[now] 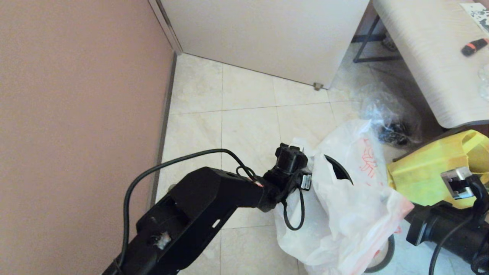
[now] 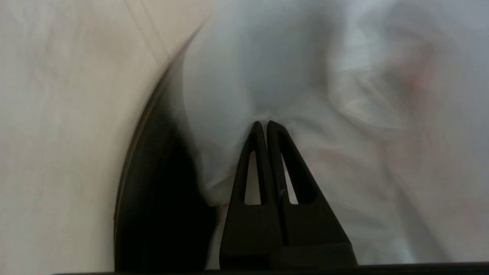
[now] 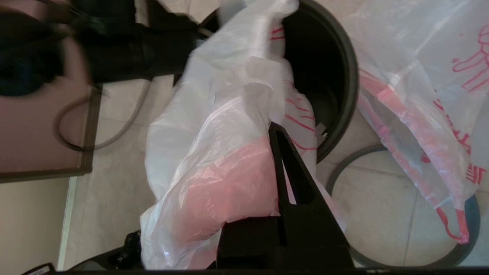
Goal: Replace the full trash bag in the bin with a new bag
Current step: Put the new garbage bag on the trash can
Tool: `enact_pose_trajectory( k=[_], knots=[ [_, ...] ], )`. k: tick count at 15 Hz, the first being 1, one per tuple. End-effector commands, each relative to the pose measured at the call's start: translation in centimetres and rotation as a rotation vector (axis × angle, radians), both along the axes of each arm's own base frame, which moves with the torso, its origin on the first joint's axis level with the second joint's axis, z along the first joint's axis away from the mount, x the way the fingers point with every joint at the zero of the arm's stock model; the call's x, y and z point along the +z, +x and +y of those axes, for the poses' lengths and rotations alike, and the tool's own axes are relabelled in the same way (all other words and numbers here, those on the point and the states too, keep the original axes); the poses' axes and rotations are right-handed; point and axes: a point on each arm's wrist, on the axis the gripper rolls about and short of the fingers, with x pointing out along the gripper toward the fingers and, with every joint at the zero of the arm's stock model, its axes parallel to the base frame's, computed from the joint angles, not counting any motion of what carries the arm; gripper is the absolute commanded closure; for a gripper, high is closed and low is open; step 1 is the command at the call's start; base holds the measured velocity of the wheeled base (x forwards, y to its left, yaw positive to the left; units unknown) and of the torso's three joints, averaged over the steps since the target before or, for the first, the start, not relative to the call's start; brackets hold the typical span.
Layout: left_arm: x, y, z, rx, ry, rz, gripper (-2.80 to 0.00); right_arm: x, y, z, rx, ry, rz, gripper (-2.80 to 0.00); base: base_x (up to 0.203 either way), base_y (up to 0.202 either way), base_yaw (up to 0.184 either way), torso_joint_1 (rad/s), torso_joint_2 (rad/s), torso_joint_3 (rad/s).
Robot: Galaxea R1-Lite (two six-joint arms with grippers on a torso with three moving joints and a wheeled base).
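A pink-brown wall [image 1: 76, 114] fills the left of the scene, and pale floor tiles [image 1: 248, 126] run from it to a white door [image 1: 267, 34] at the far side.

From the near left the black left arm [image 1: 198, 206] reaches toward the middle, and the left gripper [image 2: 264, 126] has its jaws closed on a fold of the new bag [image 1: 344, 214]. That bag, thin white plastic with red print, is draped over the bin [image 3: 328, 88], which stands on the floor just right of the left arm; only a dark crescent of the bin's mouth shows through the plastic in the head view. In the left wrist view the bin's black rim curves beside the pinched fold.

At the near right, the right gripper [image 3: 280, 133] holds the bag's pink-red rim band, jaws closed on it (one finger is hidden under the plastic). The bin's grey hoop [image 3: 344, 168] lies flat on the floor just beside the bin, toward the right. A second white bag with red print, the full trash bag [image 3: 420, 95], rests partly over that hoop; its contents cannot be made out here.

Farther right sit a clear crinkly bag [image 1: 389, 118] with dark contents on the floor, a yellow bag [image 1: 431, 175] nearer, and a pale table [image 1: 424, 53] at the far right carrying a black and orange object [image 1: 475, 46].
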Motion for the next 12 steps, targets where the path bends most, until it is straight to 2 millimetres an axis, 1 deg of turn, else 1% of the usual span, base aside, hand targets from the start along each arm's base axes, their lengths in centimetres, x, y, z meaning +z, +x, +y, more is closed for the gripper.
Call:
enact_pose_trajectory(
  k=[1,2,3,4,7,9,10,12],
  knots=[
    [-5.0,0.2,-0.5,-0.018,0.084,0.001,0.0,0.0,0.2,0.1,0.004,0.002,-0.003,0.0,0.0,0.0,0.0,0.0,0.0,0.0],
    [-6.0,0.4,-0.3,-0.031,0.134,-0.024,0.0,0.1,0.2,0.1,0.01,0.004,-0.008,0.0,0.0,0.0,0.0,0.0,0.0,0.0],
    [-6.6,1.0,0.4,-0.028,0.168,-0.038,0.0,0.2,0.1,0.1,0.016,0.006,-0.011,0.0,0.0,0.0,0.0,0.0,0.0,0.0],
    [-6.4,1.5,0.7,-0.015,0.16,-0.065,0.0,0.2,0.0,0.1,0.018,0.008,-0.014,0.0,0.0,0.0,0.0,0.0,0.0,0.0],
    [-4.6,2.0,0.9,0.01,0.135,-0.129,0.0,0.4,0.0,0.1,0.02,0.008,-0.022,0.0,0.0,0.0,0.0,0.0,0.0,0.0],
    [-4.5,1.9,0.7,-0.007,0.167,-0.158,0.0,0.7,-0.2,0.1,0.022,0.012,-0.034,0.0,0.0,0.0,0.0,0.0,0.0,0.0],
    [-4.0,1.6,0.4,0.003,0.161,-0.166,0.0,0.8,-0.3,0.2,0.028,0.013,-0.041,0.0,0.0,0.0,0.0,0.0,0.0,0.0],
    [-1.7,0.7,-0.5,0.025,0.111,-0.188,0.0,1.0,-0.5,0.3,0.034,0.016,-0.051,0.0,0.0,0.0,0.0,0.0,0.0,0.0]
  ],
)
